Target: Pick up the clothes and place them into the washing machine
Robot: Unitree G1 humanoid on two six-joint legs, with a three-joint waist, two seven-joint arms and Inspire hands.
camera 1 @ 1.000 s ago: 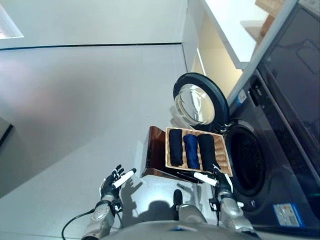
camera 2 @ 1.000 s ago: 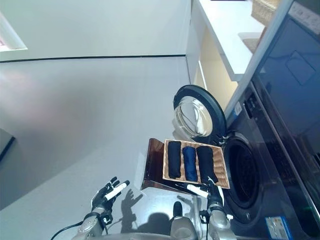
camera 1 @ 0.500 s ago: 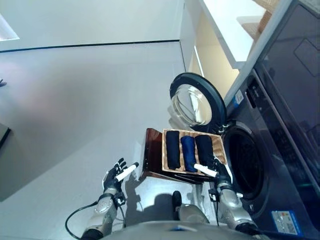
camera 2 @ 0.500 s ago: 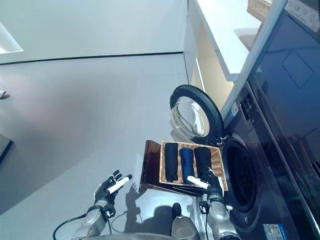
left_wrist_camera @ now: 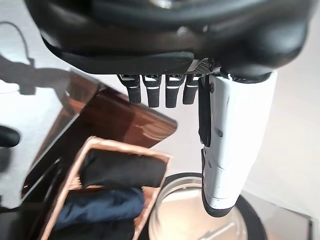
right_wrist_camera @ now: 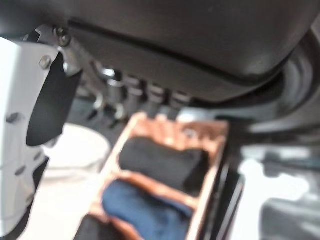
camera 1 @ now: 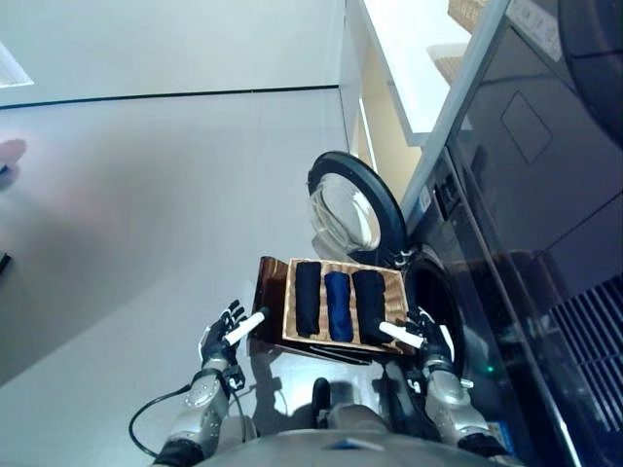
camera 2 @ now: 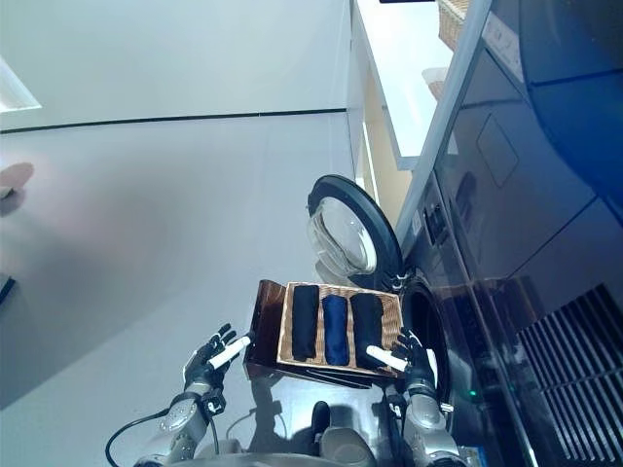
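A shallow wicker basket [camera 1: 292, 298] rests on a low dark brown box [camera 1: 266, 292] beside the washing machine [camera 1: 487, 243]. In it lie rolled clothes side by side: a black roll [camera 1: 308, 298], a blue roll [camera 1: 338, 305] and another black roll [camera 1: 367, 304]. The machine's round door [camera 1: 346, 206] stands open and the drum opening [camera 1: 425, 300] is dark. My left hand [camera 1: 226, 334] is open, just left of the box. My right hand [camera 1: 423, 341] is open at the basket's near right corner, in front of the drum. Both hands are empty.
A white counter [camera 1: 404, 58] with a wicker basket [camera 2: 454, 17] on it runs beyond the machine. Grey floor [camera 1: 146, 195] lies to the left. A person's shoe [camera 1: 10, 153] shows at the far left edge.
The camera has moved, so the whole scene has shifted. Both hands have come closer to the basket: the left to the box's left side, the right to the basket's right corner.
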